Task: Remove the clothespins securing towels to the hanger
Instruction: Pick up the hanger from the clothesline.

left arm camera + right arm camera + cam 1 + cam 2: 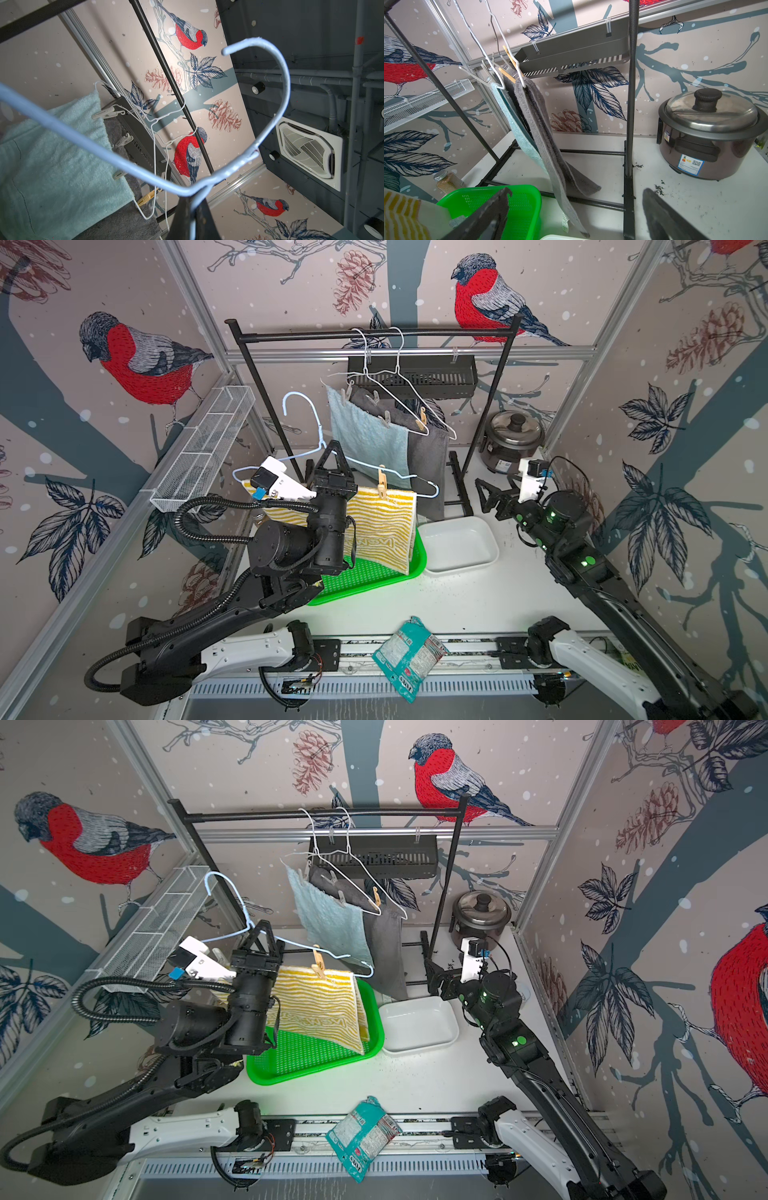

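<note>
Clothespins [387,419] of grey plastic and wood fasten the light blue towel [365,439] and the grey towel [428,464] to two white hangers [399,356] hooked on the rail of the black rack [299,336]. One further wooden clothespin [382,485] clips the yellow striped towel [382,526] to the lower wire of the blue hanger [316,419].

The blue hanger is off the rack. The left pincer [332,444] is closed on it at the shoulder bend, just below the twisted neck. The left wrist view shows the dark fingers [182,220] clamped together around the wire. The striped towel hangs from this hanger over the green tray [374,576].

The right pincer [482,495] stands fully open and holds nothing. It hovers above the bench [457,601] near the rack's foot, behind the white dish [457,547], and touches neither a towel nor a peg.
</note>
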